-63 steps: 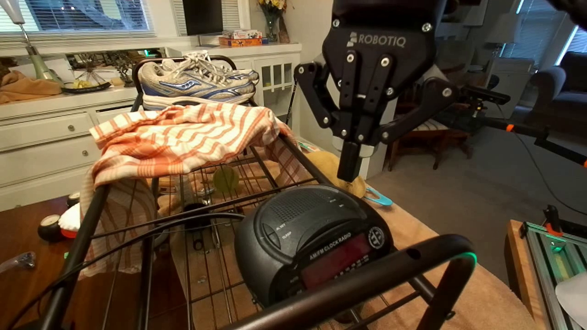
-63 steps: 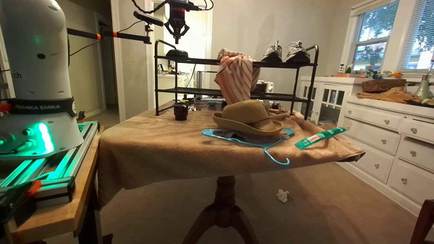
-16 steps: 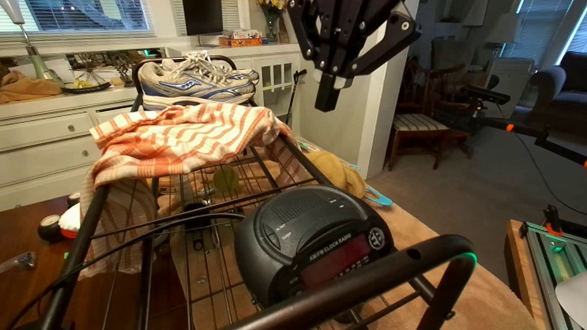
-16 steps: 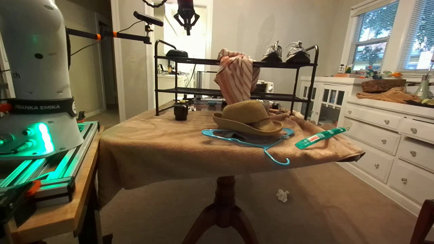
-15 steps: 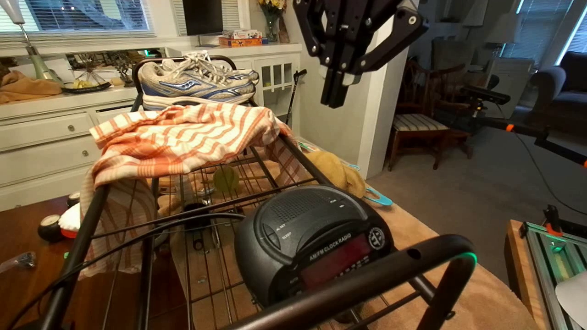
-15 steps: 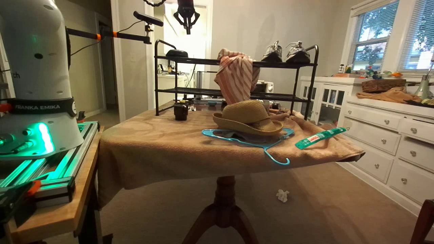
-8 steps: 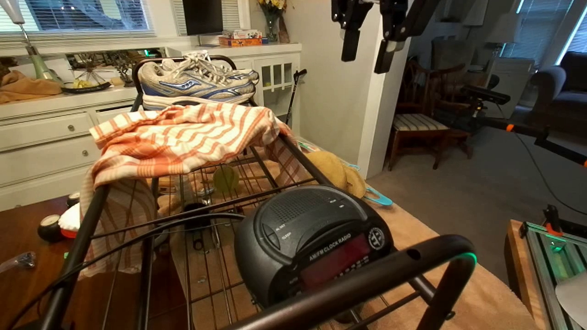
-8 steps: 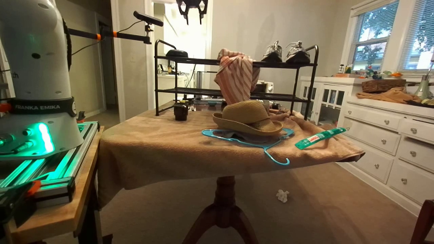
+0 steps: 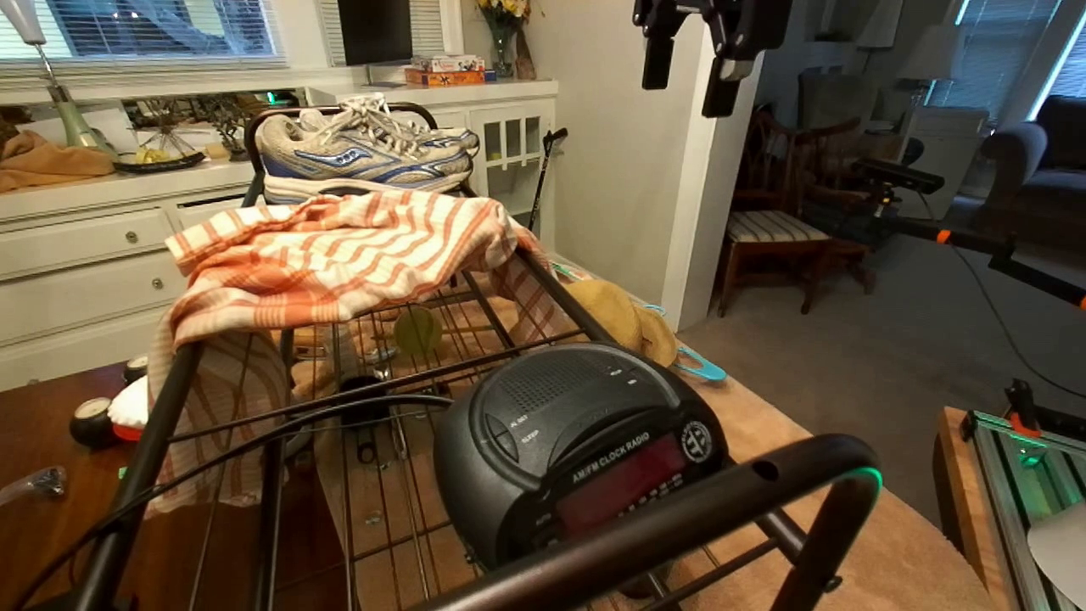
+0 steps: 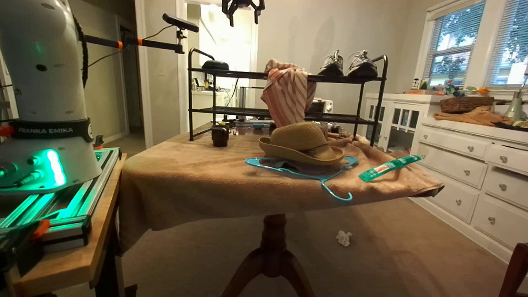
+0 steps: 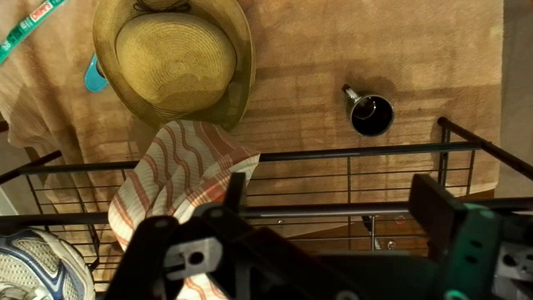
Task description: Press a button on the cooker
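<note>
Exterior view; domed, perforated clock radio [image 9: 573,445].

In an exterior view the arm [image 10: 47,93] fills the left edge, greyish white, smooth and rounded, dotted with round caps [image 10: 41,67], one dark. A black ribbed strip [image 10: 83,51] follows its right side. Lower down, a black band [image 10: 47,129] reads FRANKA EMIKA in pale capitals; beneath it a green-white light [image 10: 56,167] glows beside dark connectors [image 10: 32,160]. In both exterior views the gripper [image 9: 687,99], at the top edge, is black, jointed and angular, with blocky fingers [image 9: 721,95]. Low in the wrist view show grey metal blocks [image 11: 177,255] with dark holes, round screws [image 11: 347,295] and, at right, a green sheen.
</note>
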Controlling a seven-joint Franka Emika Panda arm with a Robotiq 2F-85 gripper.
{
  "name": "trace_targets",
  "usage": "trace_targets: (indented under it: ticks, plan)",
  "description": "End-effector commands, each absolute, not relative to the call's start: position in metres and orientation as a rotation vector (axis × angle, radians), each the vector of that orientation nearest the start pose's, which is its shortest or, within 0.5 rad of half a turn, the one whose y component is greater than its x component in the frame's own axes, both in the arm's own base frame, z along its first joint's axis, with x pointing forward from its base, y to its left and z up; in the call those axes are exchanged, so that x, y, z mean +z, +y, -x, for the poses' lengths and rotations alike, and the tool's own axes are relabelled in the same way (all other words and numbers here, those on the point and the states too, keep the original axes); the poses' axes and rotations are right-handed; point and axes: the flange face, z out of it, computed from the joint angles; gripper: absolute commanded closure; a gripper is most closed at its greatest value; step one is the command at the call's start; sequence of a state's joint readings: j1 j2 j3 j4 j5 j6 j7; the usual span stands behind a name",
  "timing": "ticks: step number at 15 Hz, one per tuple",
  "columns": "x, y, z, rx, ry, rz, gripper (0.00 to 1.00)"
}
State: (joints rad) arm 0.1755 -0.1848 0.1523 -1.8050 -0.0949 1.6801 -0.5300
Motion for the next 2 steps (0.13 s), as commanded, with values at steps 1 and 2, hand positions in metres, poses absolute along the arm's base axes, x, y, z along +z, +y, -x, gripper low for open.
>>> trace_targets:
  ticks: [1, 2]
  plan:
    - [0.6208, 0.1616, -0.4794, -0.072, -1.370, 2.968, 0.00]
    - [0.6208, 0.1617, -0.4793, -0.072, -1.371, 2.967, 0.00]
